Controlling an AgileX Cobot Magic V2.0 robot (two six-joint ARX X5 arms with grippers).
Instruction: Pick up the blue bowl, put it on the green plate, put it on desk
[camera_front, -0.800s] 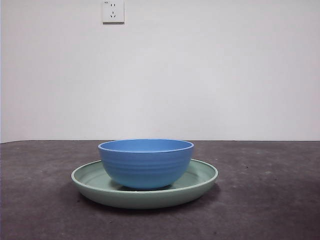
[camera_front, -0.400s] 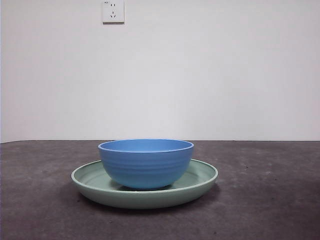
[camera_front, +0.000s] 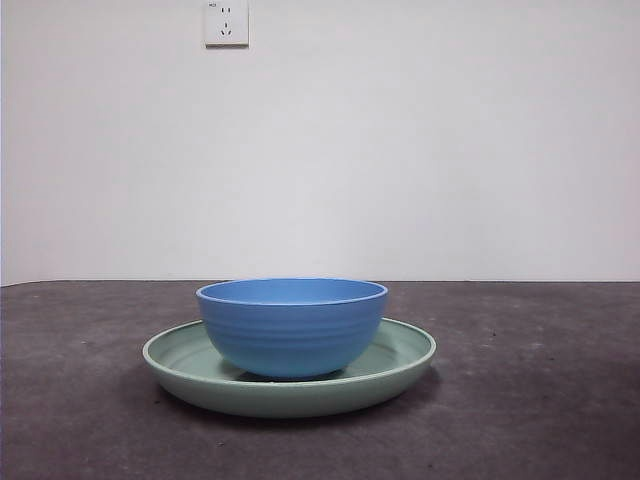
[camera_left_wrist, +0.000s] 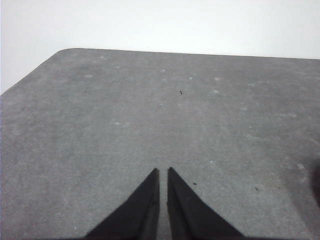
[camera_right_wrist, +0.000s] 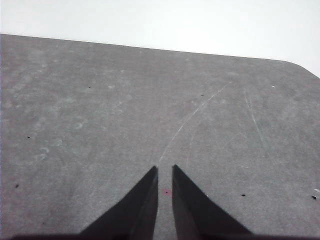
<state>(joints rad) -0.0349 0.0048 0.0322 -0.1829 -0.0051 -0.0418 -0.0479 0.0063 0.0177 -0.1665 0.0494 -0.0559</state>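
Front view, near to far: desk (camera_front: 560, 420), then plate (camera_front: 400, 362) flat on desk at centre, w/ bowl (camera_front: 291, 325) upright on it, inside rim, roughly centred. Behind: white wall, socket (camera_front: 226, 22) at approx. 11 o'clock. Left gripper (camera_left_wrist: 163, 172): jaws nearly closed, narrow slit, holding nothing, over bare desk. Right gripper (camera_right_wrist: 164, 170): same, slit slightly wider.

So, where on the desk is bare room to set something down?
Bare desk lies on both sides of the green plate and in front of it. Only the middle is taken: the blue bowl sits on the plate. The right wrist view shows bare tabletop only.
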